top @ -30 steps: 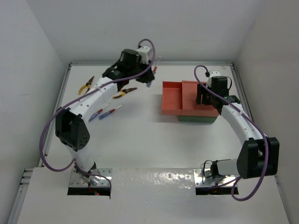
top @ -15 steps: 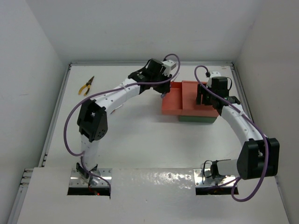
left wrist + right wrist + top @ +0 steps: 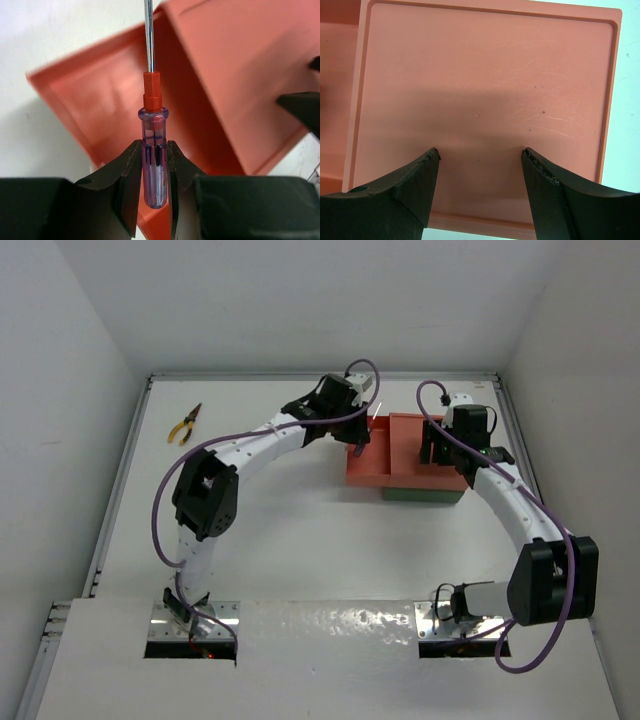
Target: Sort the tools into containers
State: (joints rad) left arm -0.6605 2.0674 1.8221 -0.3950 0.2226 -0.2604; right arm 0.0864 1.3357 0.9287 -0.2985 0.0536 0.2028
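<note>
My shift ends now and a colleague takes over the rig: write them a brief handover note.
Left gripper: shut on a screwdriver, held over the salmon-red tray.
Right gripper: open, over that tray's flat part.
Green tray sits beneath. One pliers lies at the table's far left; other tools not in view.
Done: no tool seen in a tray.
Left: release this screwdriver, then sort the rest.

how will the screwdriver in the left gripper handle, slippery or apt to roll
Probably stiff and light: the screwdriver is a thin metal shaft in a small plastic handle. The glossy round handle could slip or pivot in the left gripper. Released into the salmon tray, it may roll.
</note>
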